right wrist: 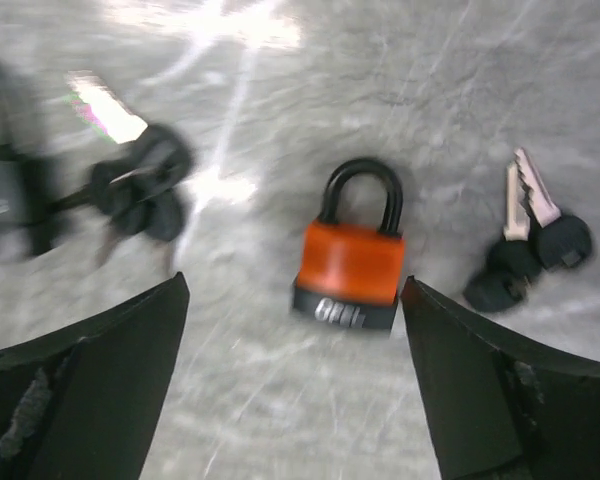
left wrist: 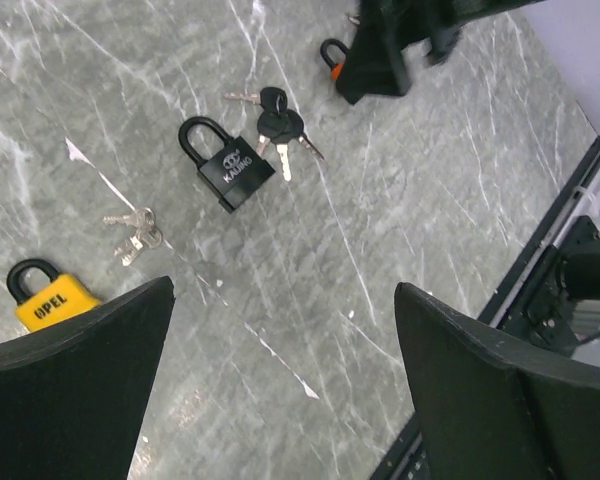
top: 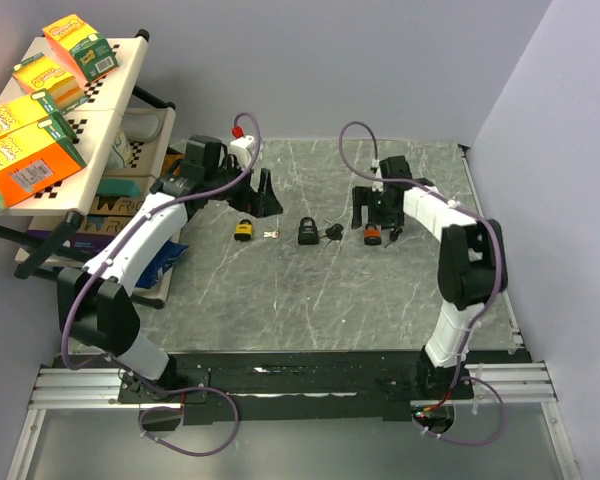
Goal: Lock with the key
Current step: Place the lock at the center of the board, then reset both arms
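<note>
Your arms' bases sit closest, bolted by a ribbed metal rail (top: 80, 385) at the near edge. Beyond it spreads the table (top: 310, 300), a flat grey slab veined white like marble, matte with a few bright glints. At its left side stands a rack (top: 100, 110) of pale shelves trimmed in a checker pattern, stacked with glossy orange-and-yellow boxes (top: 25, 165).

You have the left arm (top: 140, 240), white shells on black joints with a purple cable looped along it, reaching toward the far left of the slab. The right arm (top: 460, 250) bends in from the right.

The left gripper (left wrist: 280, 400) hangs above the table, its blunt black fingers (left wrist: 70, 390) spread wide with nothing between them. The right gripper (right wrist: 295, 390) hovers just over the orange lock (right wrist: 350, 262), jaws likewise wide apart and holding nothing.

That lock lies flat at the right of the row, a boxy orange body with a black base band and a black arched shackle. A black lock (left wrist: 230, 170) with white lettering lies in the middle. A yellow lock (left wrist: 55, 305) with black lettering lies at the left.

Smallest are your keys, all loose on the slab:
- A key pair (right wrist: 530, 240), black heads and silver blades, lies just right of the orange lock.
- A key bunch (left wrist: 280, 125) with black heads lies just beside the black lock.
- Thin silver keys (left wrist: 135, 230) lie between the yellow and black locks.
</note>
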Controlling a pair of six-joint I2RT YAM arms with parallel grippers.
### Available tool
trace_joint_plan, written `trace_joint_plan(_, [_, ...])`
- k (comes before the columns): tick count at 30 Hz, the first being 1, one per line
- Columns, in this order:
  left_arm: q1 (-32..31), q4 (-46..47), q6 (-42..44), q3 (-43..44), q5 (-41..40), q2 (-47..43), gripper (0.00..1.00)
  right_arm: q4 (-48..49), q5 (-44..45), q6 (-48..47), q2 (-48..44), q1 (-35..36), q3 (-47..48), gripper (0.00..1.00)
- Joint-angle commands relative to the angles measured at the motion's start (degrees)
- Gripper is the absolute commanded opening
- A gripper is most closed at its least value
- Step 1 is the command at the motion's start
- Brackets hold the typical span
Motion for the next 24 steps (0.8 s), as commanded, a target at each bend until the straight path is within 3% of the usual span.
trace_joint_plan(1, [1.28,-5.25,0.42,5.92,0.81,1.27,0.96,3.17,-2.56,-2.35,-13.40,-0.04,-1.20,0.99])
trace_joint_plan(9, [4.62,-7.45,-0.55,13.75,-5.78,6.63,0.96,11.79,-10.64,-7.20,-30.72,-0.13,-7.70,1.00])
trace_joint_plan(20, [5.77,-1.74,0.06,-4.07,-10.62,-1.18,0.96,15.14,-14.69,-5.62,-44.80,-0.39,-20.53,1.00])
trace_joint_plan(24, [5.77,-0.76,1.03,-4.54,-12.55,-2.51,0.96,15.49,-15.74,-6.40,-48.32,-0.39,-24.49,1.00])
